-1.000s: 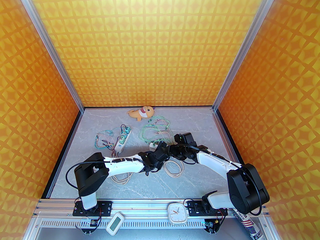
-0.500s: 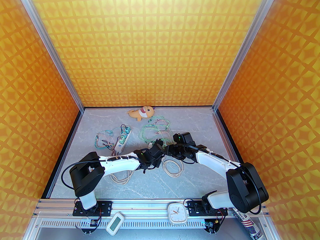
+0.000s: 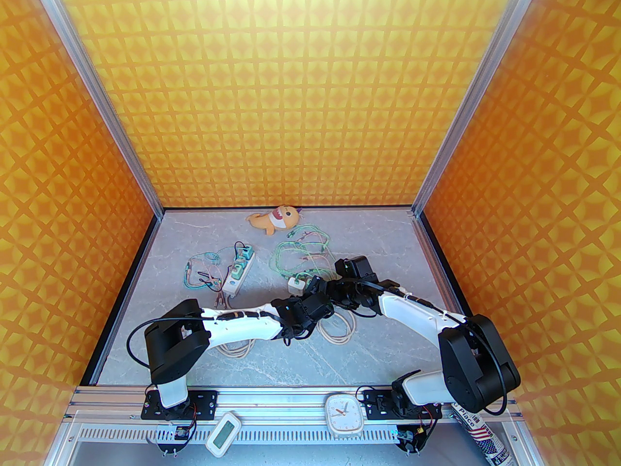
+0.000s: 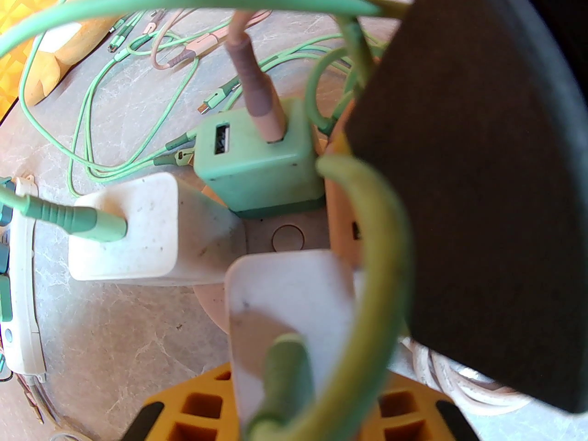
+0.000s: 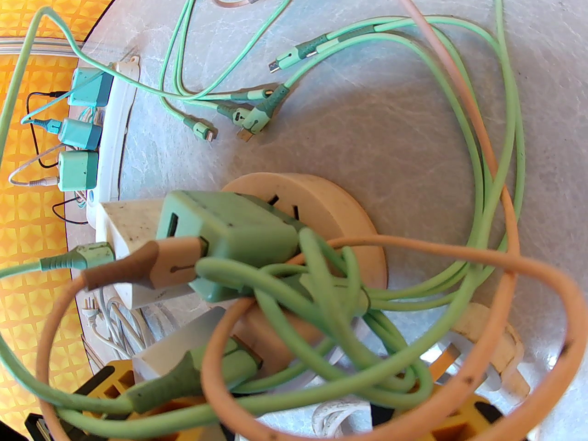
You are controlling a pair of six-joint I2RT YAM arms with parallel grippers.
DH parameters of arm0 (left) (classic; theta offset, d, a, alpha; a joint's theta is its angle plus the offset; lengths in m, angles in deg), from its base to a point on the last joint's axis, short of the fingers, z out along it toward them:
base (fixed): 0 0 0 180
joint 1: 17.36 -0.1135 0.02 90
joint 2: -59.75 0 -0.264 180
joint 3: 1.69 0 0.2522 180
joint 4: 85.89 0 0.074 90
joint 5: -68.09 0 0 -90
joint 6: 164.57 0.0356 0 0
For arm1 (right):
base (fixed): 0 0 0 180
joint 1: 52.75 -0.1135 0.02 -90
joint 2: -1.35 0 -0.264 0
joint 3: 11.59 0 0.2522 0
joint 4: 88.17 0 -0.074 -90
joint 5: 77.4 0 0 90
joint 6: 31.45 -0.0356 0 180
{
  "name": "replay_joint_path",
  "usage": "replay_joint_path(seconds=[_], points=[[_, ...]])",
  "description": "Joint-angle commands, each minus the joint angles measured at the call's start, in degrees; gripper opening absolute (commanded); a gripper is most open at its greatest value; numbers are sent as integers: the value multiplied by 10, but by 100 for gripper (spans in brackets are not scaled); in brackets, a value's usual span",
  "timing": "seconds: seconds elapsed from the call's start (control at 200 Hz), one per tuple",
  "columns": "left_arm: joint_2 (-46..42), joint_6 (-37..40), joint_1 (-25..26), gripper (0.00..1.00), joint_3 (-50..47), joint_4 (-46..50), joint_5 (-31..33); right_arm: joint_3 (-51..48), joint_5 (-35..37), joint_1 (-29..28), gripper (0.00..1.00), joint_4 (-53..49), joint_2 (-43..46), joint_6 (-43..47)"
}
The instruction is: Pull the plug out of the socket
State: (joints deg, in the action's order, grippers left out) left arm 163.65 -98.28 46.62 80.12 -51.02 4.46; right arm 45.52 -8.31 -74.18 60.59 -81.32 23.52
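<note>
Well, the socket [image 5: 321,200] is a flat round puck of matte beige plastic lying on the grey, marble-veined table [image 3: 242,357] where both arms meet, and 3 boxy plugs crowd its top. A green plug [image 4: 257,168], a rounded cube with a scuffed satin skin and an empty slot in its face, stands on it with a pink cable [image 4: 255,90] rising from a ribbed collar. Just beside it a dusty white plug [image 4: 124,232], speckled with grime, carries a green cable [image 4: 73,218] with the same ribbed collar. The near white plug [image 4: 285,301] sits between the 2 yellow, hollow-celled fingers [image 4: 183,407] of the left gripper [image 4: 298,384], a blurred green lead crossing its lower face. The fingers flank it, but I cannot tell whether they press on it, nor whether its prongs are seated, since its base is hidden. The right gripper [image 3: 332,289] hangs over the same spot; in its own view orange scraps peek out at the bottom edge under a knot of glossy green and pink loops [image 5: 321,301], so I cannot tell how its jaws stand. A grainy, out-of-focus black slab [image 4: 468,200] blocks the right of the left wrist view. Farther left lies a long white power strip [image 5: 117,122] holding 3 teal cubes [image 5: 78,170], their thin wires cut off at the edge
</note>
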Motion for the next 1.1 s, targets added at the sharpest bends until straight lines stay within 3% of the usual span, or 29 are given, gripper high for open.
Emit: replay_joint_path(seconds=[0.0, 0.15, 0.325, 0.39, 0.485, 0.575, 0.77, 0.965, 1.09], points=[[-56, -1, 1, 0, 5, 1, -38, -22, 113, -4, 52, -88, -47, 18], [-80, 1, -1, 0, 2, 15, -39, -4, 117, -4, 53, -99, -28, 22], [-77, 5, -2, 0, 5, 30, -43, 20, 114, -4, 64, -119, 14, 39], [-77, 6, -2, 0, 5, 34, -43, 29, 114, -4, 71, -127, 41, 48], [-81, 1, -4, 0, 0, 36, -43, 40, 125, -4, 90, -138, 82, 59], [-89, 1, -4, 0, -5, 43, -42, 50, 144, -4, 98, -161, 110, 69], [-104, -3, -4, 0, -20, 67, -43, 60, 168, -3, 99, -206, 151, 74], [-123, -2, 1, 0, -48, 106, -30, 49, 298, -2, 99, -242, 237, 49], [-123, 7, 10, 0, -68, 127, -8, 37, 334, 2, 98, -243, 275, 44]])
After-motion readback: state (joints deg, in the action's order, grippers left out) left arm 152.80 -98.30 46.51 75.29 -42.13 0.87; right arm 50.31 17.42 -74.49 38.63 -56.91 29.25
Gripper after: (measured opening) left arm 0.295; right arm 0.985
